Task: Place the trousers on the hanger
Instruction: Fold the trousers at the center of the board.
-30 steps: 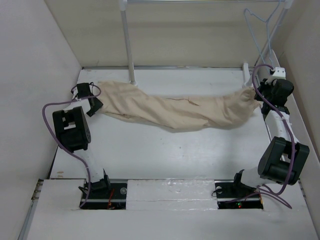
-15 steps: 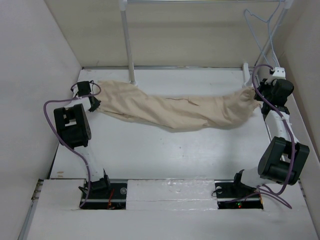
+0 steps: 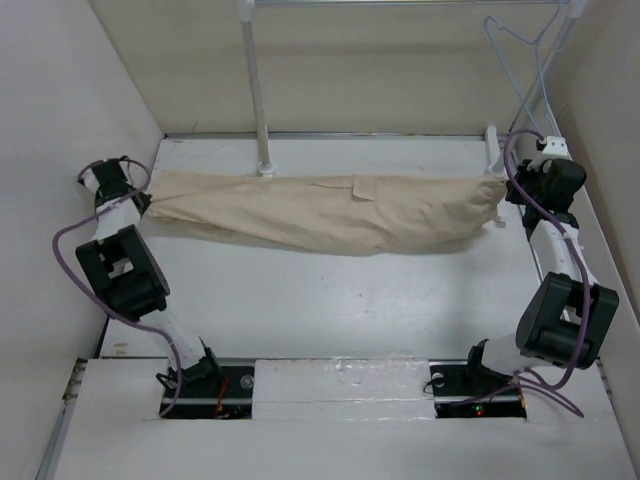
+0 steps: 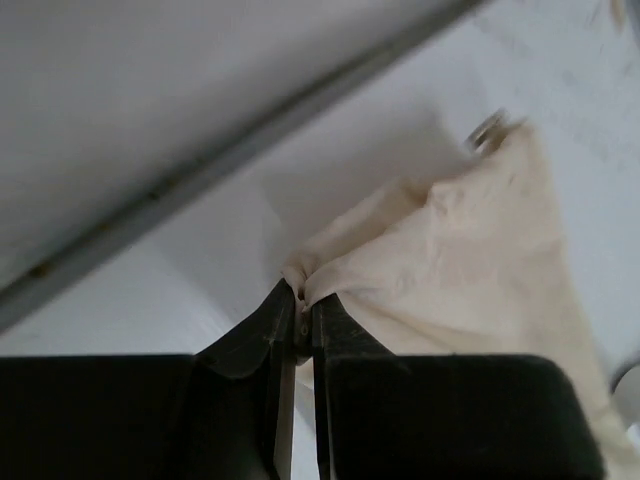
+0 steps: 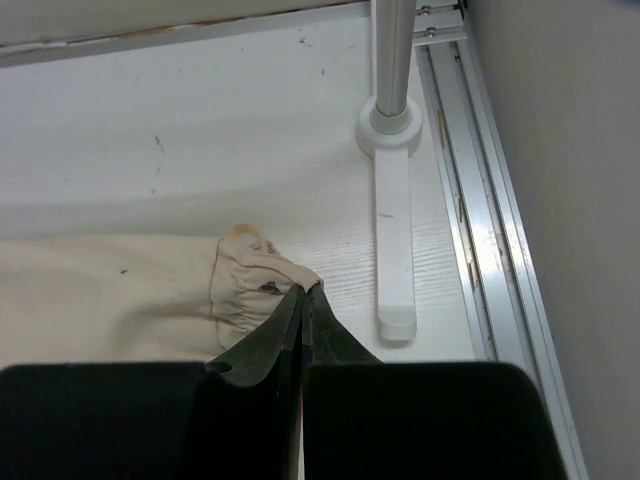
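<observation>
Across the middle of the top view, we see the trousers stretched between the left gripper and right gripper, with the hanger at upper right. In the left wrist view, the left gripper is clenched on a cloth corner at lower centre. In the right wrist view, the right gripper pinches the gathered hem at lower centre, near a rack pole foot.
</observation>
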`<act>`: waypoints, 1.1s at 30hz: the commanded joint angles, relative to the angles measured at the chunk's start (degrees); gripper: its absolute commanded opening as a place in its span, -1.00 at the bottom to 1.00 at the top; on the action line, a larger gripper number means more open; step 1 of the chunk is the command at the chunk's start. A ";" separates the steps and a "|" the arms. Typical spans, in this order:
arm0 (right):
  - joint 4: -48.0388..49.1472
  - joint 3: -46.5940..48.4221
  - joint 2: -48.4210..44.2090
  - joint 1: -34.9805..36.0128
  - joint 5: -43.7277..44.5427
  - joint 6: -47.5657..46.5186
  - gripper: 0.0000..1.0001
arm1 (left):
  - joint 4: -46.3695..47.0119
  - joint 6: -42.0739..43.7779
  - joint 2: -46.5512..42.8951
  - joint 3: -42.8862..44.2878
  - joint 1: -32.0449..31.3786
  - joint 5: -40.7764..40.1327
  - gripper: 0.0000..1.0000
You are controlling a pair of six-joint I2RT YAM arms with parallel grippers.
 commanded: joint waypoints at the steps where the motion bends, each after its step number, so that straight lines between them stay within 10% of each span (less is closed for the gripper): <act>1: 0.43 3.98 0.46 -0.39 1.88 -0.09 -1.00 | 2.90 -1.59 -5.48 0.24 4.01 0.15 -1.00; 12: -1.34 13.74 20.41 -1.79 -0.56 3.07 -0.92 | -1.67 0.69 2.34 7.63 4.54 -2.32 -1.00; 16: 1.65 11.38 15.79 -1.79 -1.89 4.92 0.05 | 0.17 -0.18 1.65 4.48 3.83 -0.99 -1.00; 20: 3.24 7.77 7.00 -1.27 -0.05 4.49 0.32 | 1.50 0.25 0.68 2.53 3.30 -0.55 -1.00; 27: 3.06 -1.01 -6.64 -0.74 -0.39 3.86 0.44 | -2.46 1.22 -2.30 2.11 3.30 -1.77 0.11; 30: 4.37 -5.58 -11.55 -0.74 -2.14 3.86 0.10 | -0.09 0.26 -8.80 -3.68 2.78 -3.09 0.15; 33: 6.21 -8.57 -14.12 -0.22 -4.26 4.47 -0.98 | 2.19 -2.46 -17.49 -11.49 0.16 -8.96 -0.02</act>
